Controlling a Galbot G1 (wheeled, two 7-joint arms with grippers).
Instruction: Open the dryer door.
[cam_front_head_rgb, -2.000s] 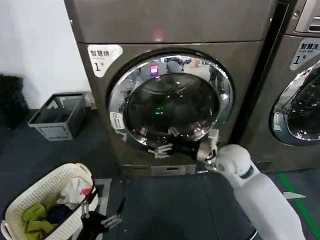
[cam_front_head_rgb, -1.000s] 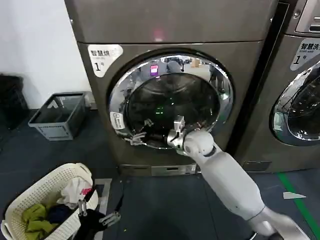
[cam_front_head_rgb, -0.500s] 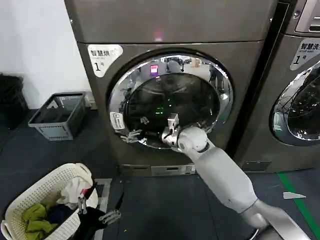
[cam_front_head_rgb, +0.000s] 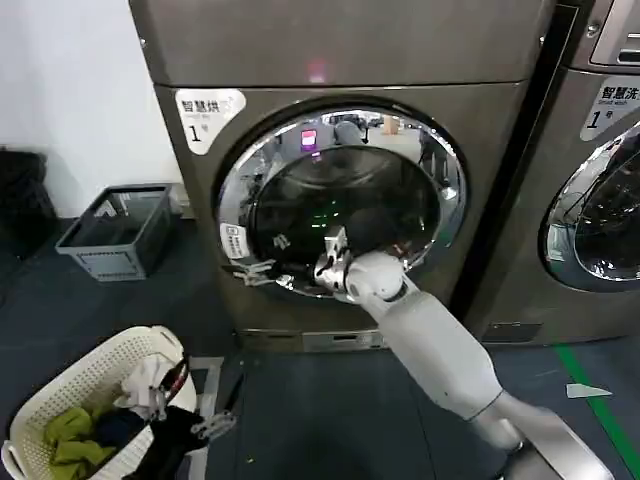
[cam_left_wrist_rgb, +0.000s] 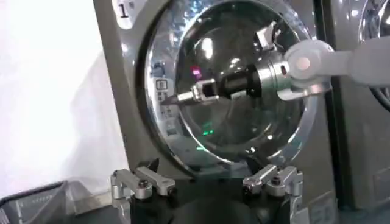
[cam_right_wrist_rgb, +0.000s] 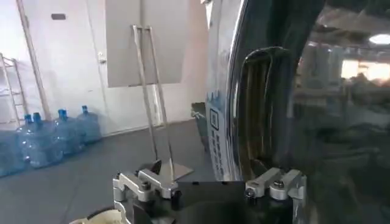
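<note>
The dryer stands broad and grey, and its door fills the middle of the front, chrome ring shut flush against the cabinet all round. The right arm reaches up across the lower glass. Its gripper sits at the ring's lower left edge, just below the small sticker on the chrome. The fingers are spread wide apart; they grip nothing. From the right wrist, the door's recessed handle slot lies just ahead of the gripper, the chrome edge beside it.

Open floor lies below and to the left of that gripper. Farther left stands a grey crate. The left gripper hangs low beside the white basket, well away from the door, fingers spread apart and empty. A second machine stands to the right of the arm.
</note>
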